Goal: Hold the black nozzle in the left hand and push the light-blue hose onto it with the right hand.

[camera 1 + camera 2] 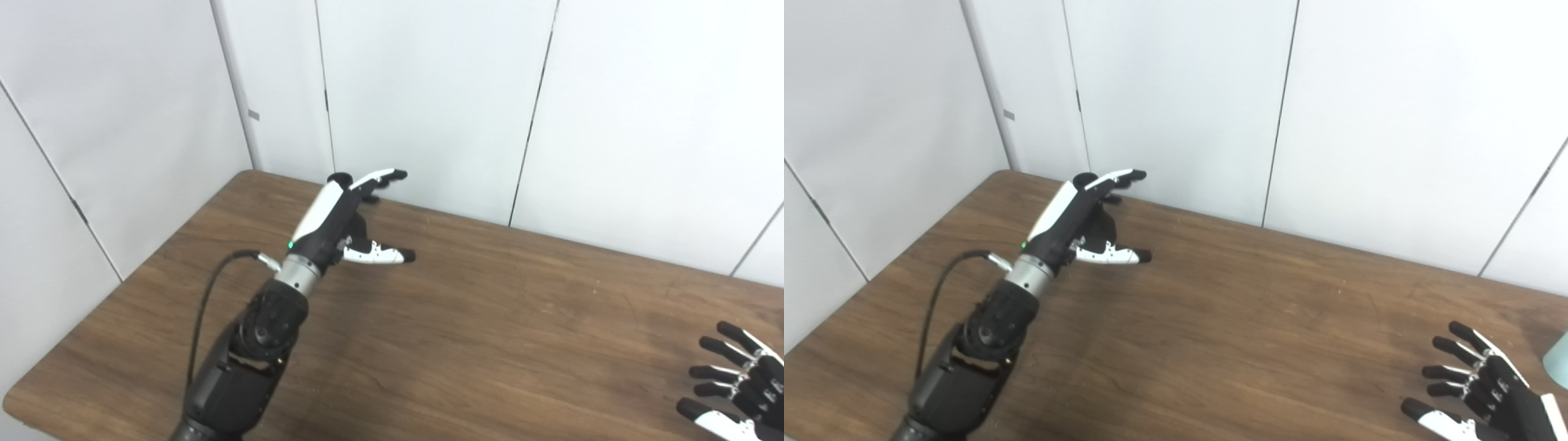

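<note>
Both hands empty over the desk [490, 318].
Left hand [349, 214] spread wide; right hand [1482, 392] splayed at four o'clock; light-blue object [1557, 362] just beside it at two o'clock.

You have bare brown wooden tabletop [490, 343] between your spread, empty left hand [343, 214] and right hand [1488, 392]. White wall panels [429, 92] close off the far edge; a pale blue object [1557, 361] sits at the right border.

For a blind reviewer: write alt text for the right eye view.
Both robot hands are open and empty over a brown wooden table: the left hand reaches toward the far left corner, the right hand hovers at the lower right. A pale blue object pokes in at the right edge; white wall panels stand behind.
</note>
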Robot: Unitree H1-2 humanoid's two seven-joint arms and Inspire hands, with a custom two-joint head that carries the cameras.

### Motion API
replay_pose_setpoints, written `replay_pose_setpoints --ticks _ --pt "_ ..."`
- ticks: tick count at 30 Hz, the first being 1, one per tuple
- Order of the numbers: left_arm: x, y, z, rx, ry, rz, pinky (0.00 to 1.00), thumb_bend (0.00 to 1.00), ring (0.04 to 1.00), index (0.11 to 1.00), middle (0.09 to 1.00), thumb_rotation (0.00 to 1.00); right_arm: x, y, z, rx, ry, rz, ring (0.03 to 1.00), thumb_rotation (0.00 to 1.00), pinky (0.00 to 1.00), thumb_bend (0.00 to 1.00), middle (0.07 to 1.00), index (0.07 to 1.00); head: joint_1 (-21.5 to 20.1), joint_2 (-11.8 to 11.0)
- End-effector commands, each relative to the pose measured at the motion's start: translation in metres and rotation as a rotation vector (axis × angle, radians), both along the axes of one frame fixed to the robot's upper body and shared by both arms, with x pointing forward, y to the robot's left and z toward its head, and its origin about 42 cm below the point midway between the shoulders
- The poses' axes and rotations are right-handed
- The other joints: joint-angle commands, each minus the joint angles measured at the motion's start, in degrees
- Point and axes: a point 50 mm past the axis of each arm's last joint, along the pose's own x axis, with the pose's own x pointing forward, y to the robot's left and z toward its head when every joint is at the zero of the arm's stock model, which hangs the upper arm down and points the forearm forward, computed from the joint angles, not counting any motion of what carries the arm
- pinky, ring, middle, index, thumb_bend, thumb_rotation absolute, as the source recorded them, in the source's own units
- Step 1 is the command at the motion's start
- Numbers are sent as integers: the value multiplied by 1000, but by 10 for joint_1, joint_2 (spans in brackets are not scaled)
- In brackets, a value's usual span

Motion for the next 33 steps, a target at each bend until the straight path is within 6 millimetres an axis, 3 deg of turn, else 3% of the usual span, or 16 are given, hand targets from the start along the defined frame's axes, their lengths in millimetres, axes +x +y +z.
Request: replay_pose_setpoints --ticks 1,4,9,14,24,33 --pt "6 3 36 67 -97 25 866 749 930 831 919 60 5 -5 18 -14 -92 3 609 0 540 660 772 840 1 1" --pt "15 18 46 76 -125 79 866 751 937 851 918 89 6 -4 17 -4 -89 0 609 0 538 655 774 844 1 -1" --pt "39 51 45 68 -149 165 925 759 981 898 968 125 7 -3 16 8 -91 2 608 0 536 651 773 845 -2 -1" --pt "48 66 49 41 -173 213 940 780 978 891 964 140 8 -3 17 8 -97 0 606 0 532 657 768 836 0 -4" --pt "51 66 46 14 -112 279 888 833 969 948 957 120 8 -6 18 6 -104 3 605 0 531 658 768 834 0 -1" --pt "55 73 27 22 22 341 904 926 965 960 944 223 8 -8 19 5 -105 2 614 0 553 651 770 835 0 -1"
